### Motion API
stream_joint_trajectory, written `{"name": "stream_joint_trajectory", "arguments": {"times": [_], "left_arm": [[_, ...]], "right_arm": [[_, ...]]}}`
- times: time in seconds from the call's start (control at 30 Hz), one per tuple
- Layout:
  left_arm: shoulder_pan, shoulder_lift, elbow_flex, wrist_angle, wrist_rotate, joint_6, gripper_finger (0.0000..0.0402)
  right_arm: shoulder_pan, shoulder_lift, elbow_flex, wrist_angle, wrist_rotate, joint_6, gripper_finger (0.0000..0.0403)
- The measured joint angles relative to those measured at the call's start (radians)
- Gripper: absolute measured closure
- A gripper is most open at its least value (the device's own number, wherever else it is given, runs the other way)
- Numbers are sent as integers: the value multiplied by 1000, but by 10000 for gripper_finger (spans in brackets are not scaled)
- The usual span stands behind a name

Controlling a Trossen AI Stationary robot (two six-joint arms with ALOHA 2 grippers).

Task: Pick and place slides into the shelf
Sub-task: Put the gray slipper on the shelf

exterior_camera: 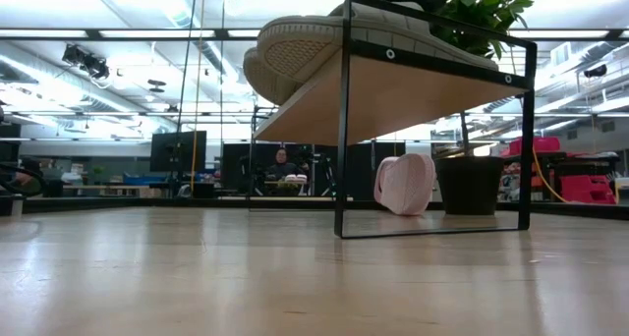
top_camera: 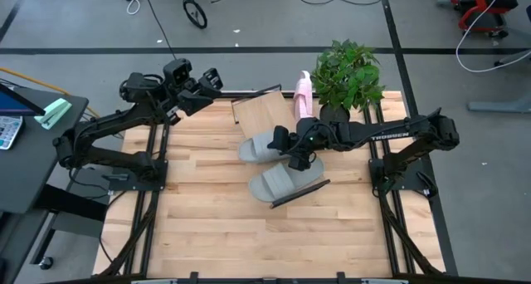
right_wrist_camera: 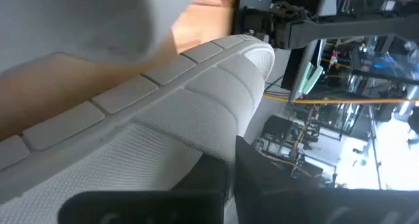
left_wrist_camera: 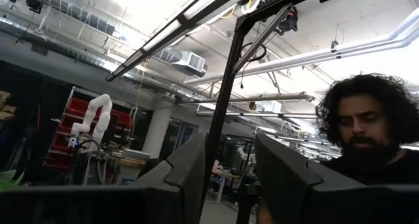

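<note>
The shelf (top_camera: pixel 261 114) is a light-wood board on a black frame; the low view shows its underside (exterior_camera: pixel 393 95). Two grey slides lie on it, one farther (top_camera: pixel 261 145) and one nearer (top_camera: pixel 284 183), and their soles overhang the board's edge (exterior_camera: pixel 295 46). A pink slide (top_camera: pixel 304 93) stands on edge on the table by the plant (exterior_camera: pixel 405 184); no second pink one shows. My right gripper (top_camera: pixel 292 149) is low at the farther grey slide, shut on it. My left gripper (top_camera: pixel 211 79) is open, raised over the table's far left. My right gripper holds the farther grey slide by its wide strap (right_wrist_camera: pixel 203 129). The strap's edge runs down between the two dark fingers (right_wrist_camera: pixel 268 181), which come from the table's right. The slide lies on the shelf board. The gripper's own body hides the exact place of contact.
A potted plant (top_camera: pixel 348 72) stands at the table's far right, next to the pink slide. The plank tabletop (top_camera: pixel 249 234) lies bare on the near side. A person (left_wrist_camera: pixel 363 129) is beyond the table in the left wrist view.
</note>
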State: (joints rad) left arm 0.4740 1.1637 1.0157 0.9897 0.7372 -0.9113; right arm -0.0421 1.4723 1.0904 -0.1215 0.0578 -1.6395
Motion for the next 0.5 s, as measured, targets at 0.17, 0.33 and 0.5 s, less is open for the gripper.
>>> {"name": "stream_joint_trajectory", "arguments": {"times": [0.17,0.33,0.5], "left_arm": [[0,0,0,0,-1,6,272],[1,0,0,-1,-1,7,275],[1,0,0,-1,-2,7,268]], "right_arm": [[22,0,0,-9,-8,15,394],[33,0,0,-24,-22,15,394],[33,-1,2,-75,-42,39,381]]}}
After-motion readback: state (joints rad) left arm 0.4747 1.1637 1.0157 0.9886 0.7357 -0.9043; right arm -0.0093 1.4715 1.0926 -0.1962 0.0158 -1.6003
